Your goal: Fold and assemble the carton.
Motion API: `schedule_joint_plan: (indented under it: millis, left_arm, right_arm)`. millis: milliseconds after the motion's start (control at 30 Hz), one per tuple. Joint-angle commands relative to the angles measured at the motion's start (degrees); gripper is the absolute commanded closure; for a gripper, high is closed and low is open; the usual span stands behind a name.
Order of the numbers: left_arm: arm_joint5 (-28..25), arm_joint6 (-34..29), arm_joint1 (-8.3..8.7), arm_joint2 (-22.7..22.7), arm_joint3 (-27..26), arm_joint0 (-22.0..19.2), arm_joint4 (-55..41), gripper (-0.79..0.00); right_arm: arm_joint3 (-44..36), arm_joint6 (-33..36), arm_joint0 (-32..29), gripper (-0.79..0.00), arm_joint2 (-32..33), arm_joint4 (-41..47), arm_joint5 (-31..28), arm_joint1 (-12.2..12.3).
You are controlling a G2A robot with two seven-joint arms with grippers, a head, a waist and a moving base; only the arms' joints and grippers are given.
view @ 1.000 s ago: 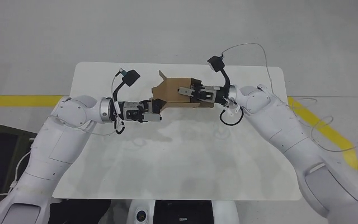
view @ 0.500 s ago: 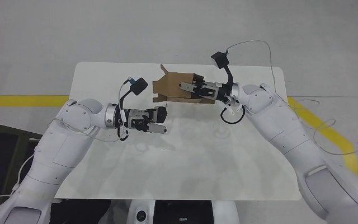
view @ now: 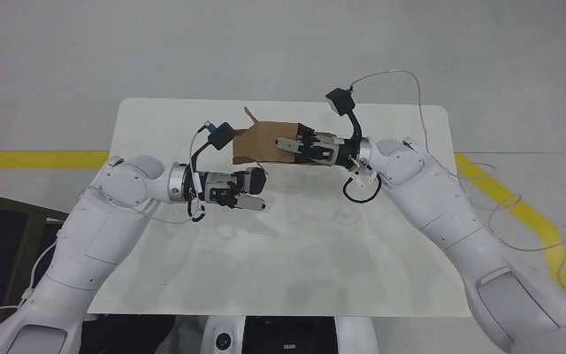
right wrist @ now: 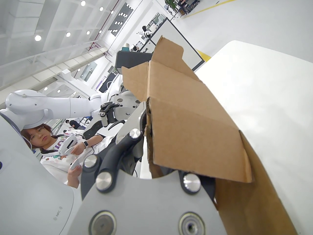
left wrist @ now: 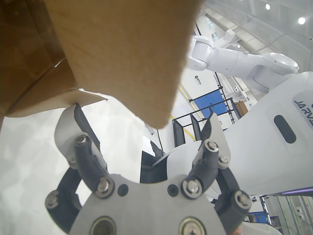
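One carton clamped, left gripper spread

The carton was plain brown, the table white, the floor pale grey with a yellow stripe; the left gripper and right gripper were silver and black

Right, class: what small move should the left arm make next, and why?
Probably nudge the open left gripper forward onto the loose flap and fold it inward: the right gripper grips the carton, and that flap hangs unfolded just ahead of the left fingers.
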Motion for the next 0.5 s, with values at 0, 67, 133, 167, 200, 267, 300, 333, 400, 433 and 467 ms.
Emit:
schedule_joint_plan:
  millis: [0,67,133,167,200,267,300,333,400,433,467]
  left_arm:
    - [0.0,-0.1,-0.03,0.1,0.0,0.0,0.0,-0.785]
    - [0.0,0.0,-0.04,0.1,0.0,0.0,0.0,-0.785]
    - [0.0,0.1,-0.05,0.1,0.0,0.0,0.1,-0.785]
    - [0.1,0.2,-0.06,0.1,0.0,0.0,0.1,-0.785]
    - [0.1,0.3,-0.07,0.1,0.0,0.0,0.2,-0.785]
    - [0.2,0.4,-0.08,0.0,0.0,0.0,0.3,-0.785]
    - [0.1,0.5,-0.10,0.0,0.1,0.0,0.4,-0.785]
    - [0.1,0.5,-0.11,0.0,0.1,-0.1,0.4,-0.785]
    - [0.2,0.6,-0.13,0.0,0.2,-0.1,0.4,-0.785]
    - [0.2,0.7,-0.14,0.0,0.3,-0.2,0.4,-0.785]
    - [0.2,0.8,-0.15,0.0,0.4,-0.2,0.4,-0.785]
  right_arm:
    - [-0.3,-0.1,-0.3,0.000,0.2,-0.2,0.2,-0.1]
    - [-0.8,0.0,-0.6,0.000,0.3,-0.4,0.4,-0.3]
    - [-1.1,0.2,-0.9,0.000,0.4,-0.5,0.6,-0.4]
    - [-1.2,0.3,-1.0,0.000,0.4,-0.5,0.7,-0.5]
    - [-1.3,0.5,-1.2,0.000,0.4,-0.5,0.8,-0.6]
    - [-1.4,0.7,-1.3,0.000,0.5,-0.5,0.9,-0.8]
    - [-1.3,0.8,-1.4,0.000,0.5,-0.6,0.9,-0.8]
    - [-1.3,0.9,-1.4,0.000,0.6,-0.6,1.0,-0.9]
    - [-1.2,1.1,-1.6,0.000,0.7,-0.7,1.0,-1.1]
    - [-1.2,1.2,-1.6,0.000,0.8,-0.7,1.1,-1.1]
    - [-1.2,1.3,-1.7,0.000,0.9,-0.8,1.1,-1.2]
